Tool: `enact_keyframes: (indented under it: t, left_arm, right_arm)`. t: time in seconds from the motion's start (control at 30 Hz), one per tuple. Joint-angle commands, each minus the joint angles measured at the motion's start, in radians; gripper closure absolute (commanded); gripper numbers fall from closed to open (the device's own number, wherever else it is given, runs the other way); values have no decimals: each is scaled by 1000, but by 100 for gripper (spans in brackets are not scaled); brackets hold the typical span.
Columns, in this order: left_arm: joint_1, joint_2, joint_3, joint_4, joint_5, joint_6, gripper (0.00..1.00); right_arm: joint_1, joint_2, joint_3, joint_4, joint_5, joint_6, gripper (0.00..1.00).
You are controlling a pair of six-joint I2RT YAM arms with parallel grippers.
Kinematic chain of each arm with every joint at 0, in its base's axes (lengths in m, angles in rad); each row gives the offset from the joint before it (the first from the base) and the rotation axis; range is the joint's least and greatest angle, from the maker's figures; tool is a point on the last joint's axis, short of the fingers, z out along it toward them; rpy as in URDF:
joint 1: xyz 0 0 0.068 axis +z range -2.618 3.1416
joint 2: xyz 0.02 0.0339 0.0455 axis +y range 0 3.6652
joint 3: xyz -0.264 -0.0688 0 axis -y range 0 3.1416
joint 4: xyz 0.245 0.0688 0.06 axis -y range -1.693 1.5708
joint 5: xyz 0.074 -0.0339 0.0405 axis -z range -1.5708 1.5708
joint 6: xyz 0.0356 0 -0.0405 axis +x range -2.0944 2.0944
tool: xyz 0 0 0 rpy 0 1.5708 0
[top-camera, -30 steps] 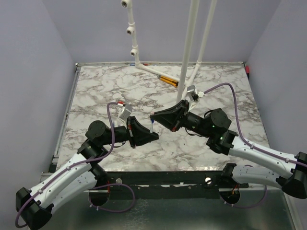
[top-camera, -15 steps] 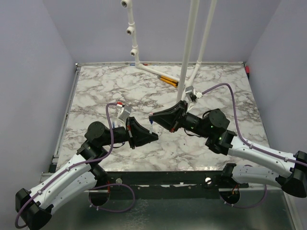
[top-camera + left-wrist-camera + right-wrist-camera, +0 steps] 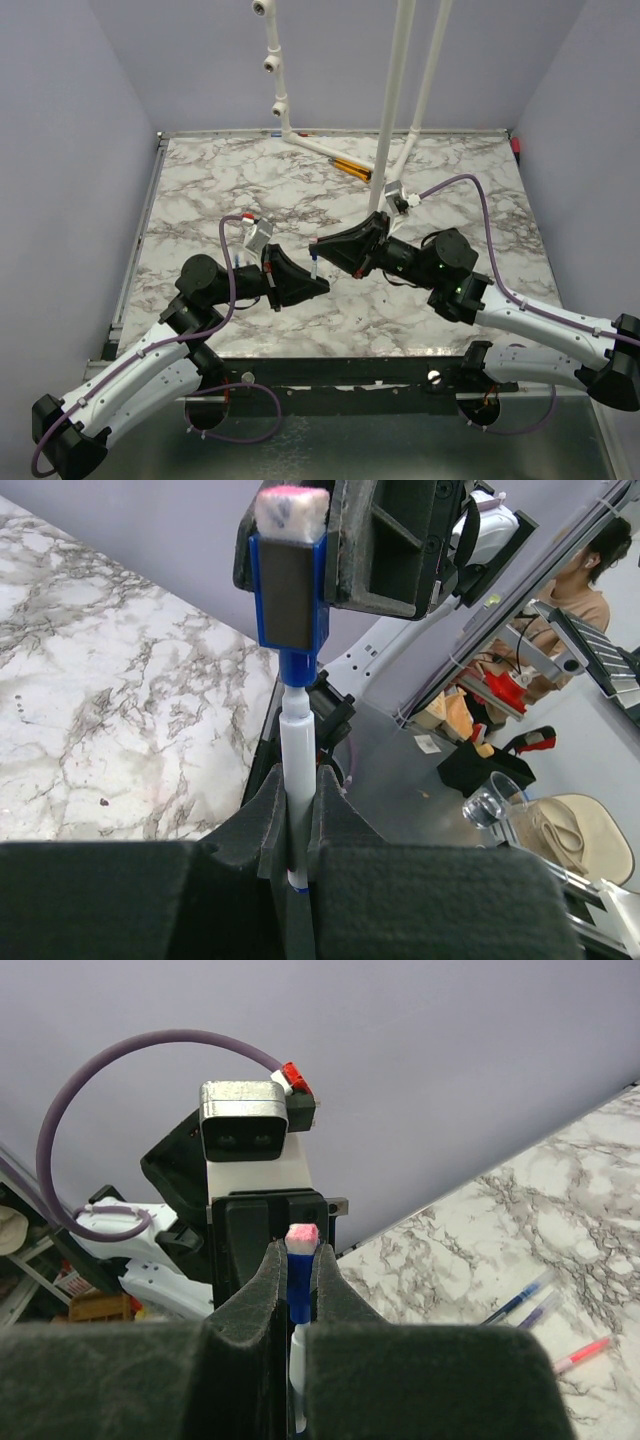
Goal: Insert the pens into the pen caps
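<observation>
My left gripper (image 3: 322,285) and right gripper (image 3: 318,244) meet above the middle of the table. The left gripper (image 3: 297,780) is shut on the blue pen's pale barrel (image 3: 298,745), which stands upright. The right gripper (image 3: 298,1255) is shut on the blue pen cap (image 3: 299,1278), which has a pink-white end. The cap (image 3: 289,590) sits over the pen's blue tip, in line with the barrel (image 3: 298,1348). A pink-red pen (image 3: 580,1355) and two thin bluish pens (image 3: 515,1300) lie on the marble. The black pen and the other caps are out of view.
White frame poles (image 3: 395,110) rise from the back of the marble table (image 3: 200,200). Orange-and-black sticks (image 3: 350,167) lie beside the poles' foot. The table's near edge has a dark metal rail (image 3: 350,375).
Almost nothing. The right gripper with the cap has edged slightly toward the left gripper; both stay shut on their parts.
</observation>
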Motion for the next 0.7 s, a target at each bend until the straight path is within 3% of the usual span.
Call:
enact_keyframes:
  t: [0.0, 0.67]
  left_arm:
    - [-6, -15, -13, 32, -2, 3, 100]
    - [-6, -35, -8, 34, -54, 11, 100]
  right_arm:
    - [15, -7, 14, 2, 11, -21, 99]
    - [63, -28, -42, 30, 46, 9, 99]
